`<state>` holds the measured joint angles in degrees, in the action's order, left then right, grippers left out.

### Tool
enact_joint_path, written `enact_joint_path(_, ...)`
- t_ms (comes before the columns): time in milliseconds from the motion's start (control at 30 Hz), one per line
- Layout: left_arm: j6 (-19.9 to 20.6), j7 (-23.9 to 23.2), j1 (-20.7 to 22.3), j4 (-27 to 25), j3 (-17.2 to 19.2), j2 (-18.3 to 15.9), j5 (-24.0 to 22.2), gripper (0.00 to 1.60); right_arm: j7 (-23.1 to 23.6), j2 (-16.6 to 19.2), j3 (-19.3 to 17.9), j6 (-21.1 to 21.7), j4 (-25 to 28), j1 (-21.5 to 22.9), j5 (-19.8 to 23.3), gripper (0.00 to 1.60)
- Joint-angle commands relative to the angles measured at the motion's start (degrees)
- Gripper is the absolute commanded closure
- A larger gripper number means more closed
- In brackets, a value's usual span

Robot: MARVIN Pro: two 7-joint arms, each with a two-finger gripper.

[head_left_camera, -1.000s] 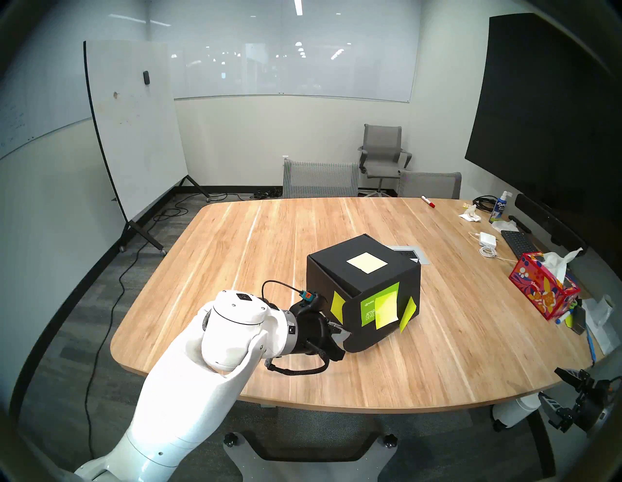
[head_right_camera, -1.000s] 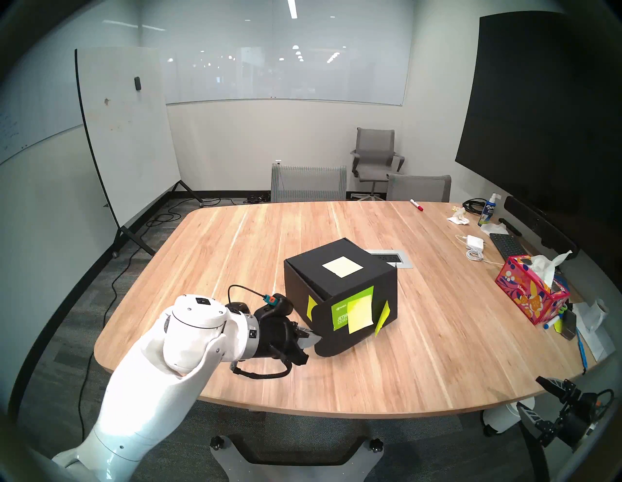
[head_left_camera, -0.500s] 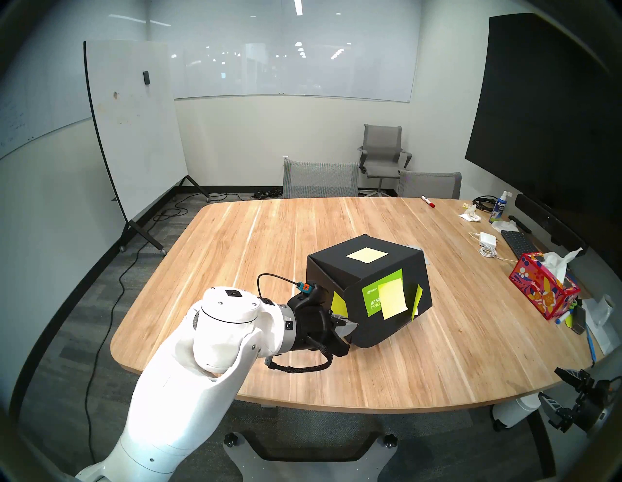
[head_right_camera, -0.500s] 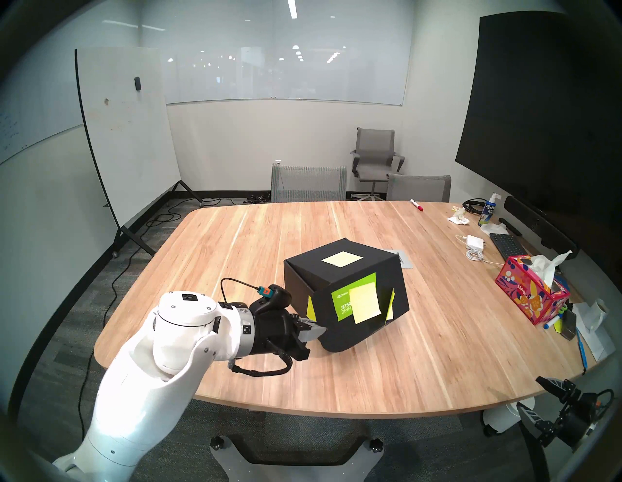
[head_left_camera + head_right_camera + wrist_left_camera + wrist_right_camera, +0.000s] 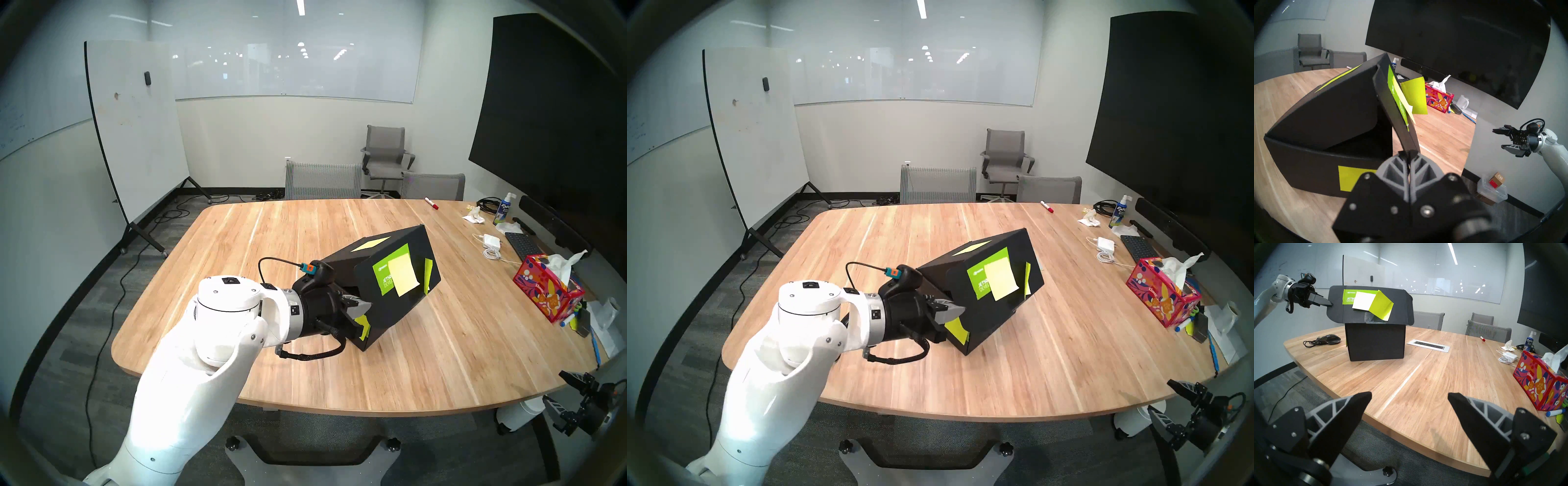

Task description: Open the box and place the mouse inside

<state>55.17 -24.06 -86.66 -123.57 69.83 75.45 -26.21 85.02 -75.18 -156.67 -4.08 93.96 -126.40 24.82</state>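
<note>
The black box [image 5: 383,325] stands mid-table with its lid [image 5: 417,244] tilted up and back, green label and yellow-green notes on the lid's front flap. My left gripper [image 5: 366,305] is shut on the left corner of that flap [image 5: 1407,140], holding it above the dark open inside [image 5: 1364,142]. The right wrist view shows the same grip [image 5: 1330,305]. The black mouse [image 5: 1331,339] lies with its coiled cable on the table left of the box; in the head views my left arm hides it. My right gripper [image 5: 1409,395] hangs open and empty off the table's near right edge [image 5: 559,397].
A red floral tissue box [image 5: 549,292], black keyboard [image 5: 522,246], white charger [image 5: 490,241], spray bottle [image 5: 504,208] and red marker [image 5: 431,203] sit along the table's right side. A power outlet plate [image 5: 1429,345] is set in the table behind the box. Chairs stand at the far edge.
My left gripper has risen with the flap in it, swinging the lid from closed to steeply tilted open. The right arm has not moved.
</note>
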Motion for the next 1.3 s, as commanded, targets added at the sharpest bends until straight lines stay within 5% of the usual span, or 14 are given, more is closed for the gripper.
enact_joint_path(0,-0.2,2.3,4.3,-0.3,0.5,3.4,-3.7,1.60,0.0,0.1,-0.3,0.0,0.4,-0.1,0.4,0.00)
enact_joint_path(667,-0.2,11.5,14.7,9.3,3.3,8.1,-12.2,1.60,0.0,0.1,-0.3,0.0,0.4,0.0,0.3,0.00)
enact_joint_path(1267,-0.2,19.6,21.7,16.8,3.4,5.3,-24.4,1.60,0.0,0.1,-0.4,0.0,0.4,0.0,0.2,0.00)
